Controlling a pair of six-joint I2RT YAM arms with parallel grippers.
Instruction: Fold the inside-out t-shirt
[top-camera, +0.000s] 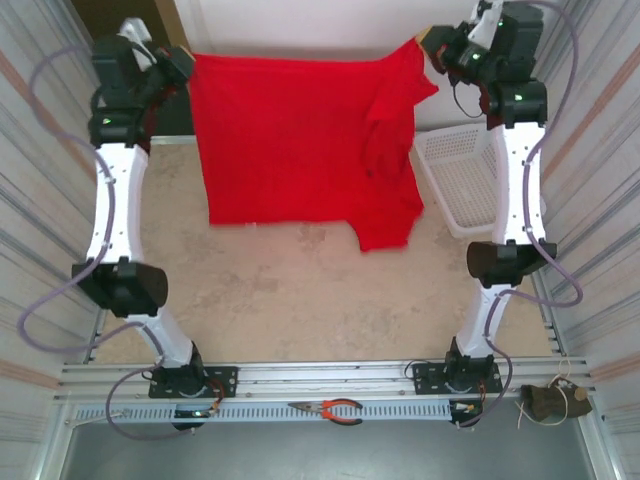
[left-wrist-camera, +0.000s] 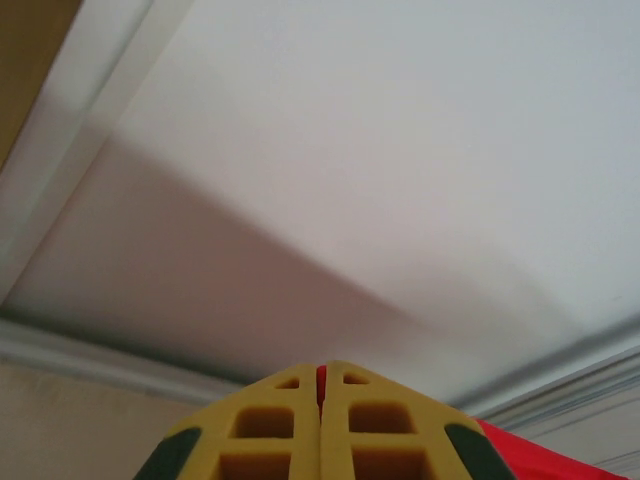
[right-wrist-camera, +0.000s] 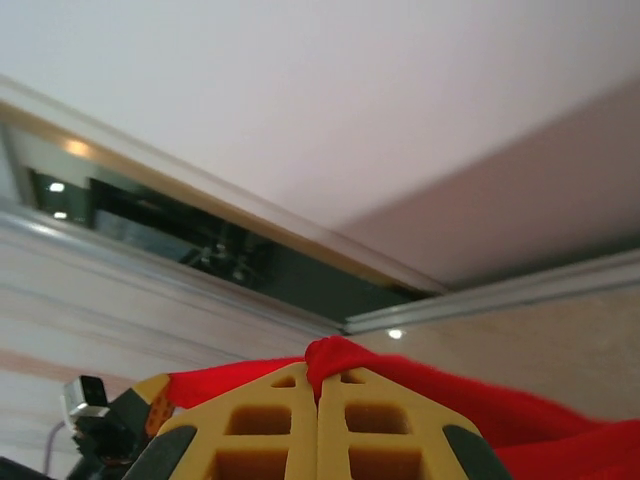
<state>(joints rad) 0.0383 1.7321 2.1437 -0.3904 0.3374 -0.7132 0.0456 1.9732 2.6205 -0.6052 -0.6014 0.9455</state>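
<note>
two arms raised high, left hand (left-wrist-camera: 320, 385) and right hand (right-wrist-camera: 318, 388) clenched on hanging t-shirt (top-camera: 290, 140) corners

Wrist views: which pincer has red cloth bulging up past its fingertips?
The right pincer: a wad of the t-shirt pokes above its shut tips. The left pincer has merely a thin red sliver between its tips.

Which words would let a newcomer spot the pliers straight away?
Find the slotted metal rail along the near edge of the table. Midway along it lie the pliers, set apart from the bare grey metal by red-orange handles pointing right.
</note>
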